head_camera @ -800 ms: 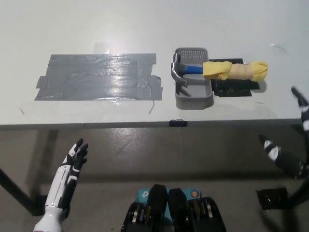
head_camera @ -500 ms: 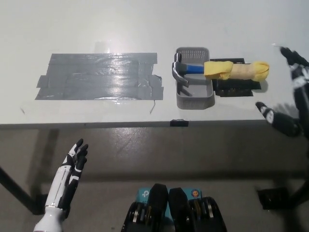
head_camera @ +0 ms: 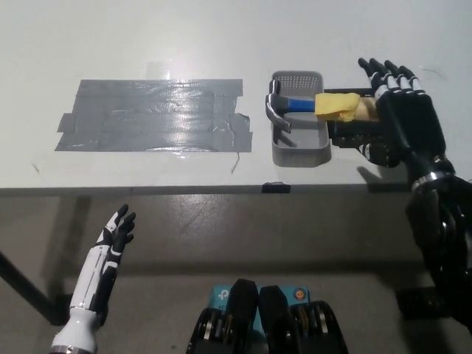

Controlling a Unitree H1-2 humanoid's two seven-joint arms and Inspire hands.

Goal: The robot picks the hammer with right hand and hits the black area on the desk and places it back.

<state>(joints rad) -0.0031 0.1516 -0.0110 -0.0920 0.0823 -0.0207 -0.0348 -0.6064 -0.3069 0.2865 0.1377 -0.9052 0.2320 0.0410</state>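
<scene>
Right hand [head_camera: 402,118] is over the desk [head_camera: 147,44] at the right side, fingers spread and straight, holding nothing. It sits on top of the far end of the hammer [head_camera: 310,105] handle in this view, leaving the yellow wrap nearest the basket in view; whether the palm actually touches the handle or hovers just above it I can't tell from this angle.

Hammer lies across the grey basket [head_camera: 299,140]: steel head at the basket's left side, blue neck spanning it, yellow-wrapped grip sticking out past the right wall toward the hand. A black pad [head_camera: 354,134] lies on the desk just right of the basket, under the handle and partly hidden by the hand.

Black area (really dark grey tape strips, glossy with glare) [head_camera: 151,116] is left of the basket, near it but not touching, flat on the white desk. One loose strip end curls off its lower right corner.

Left hand [head_camera: 114,240] is below the desk edge at lower left, well apart from everything, fingers loosely extended and apart, empty.

A small black clip-like part [head_camera: 276,186] sits on the desk's front edge, below the basket.
</scene>
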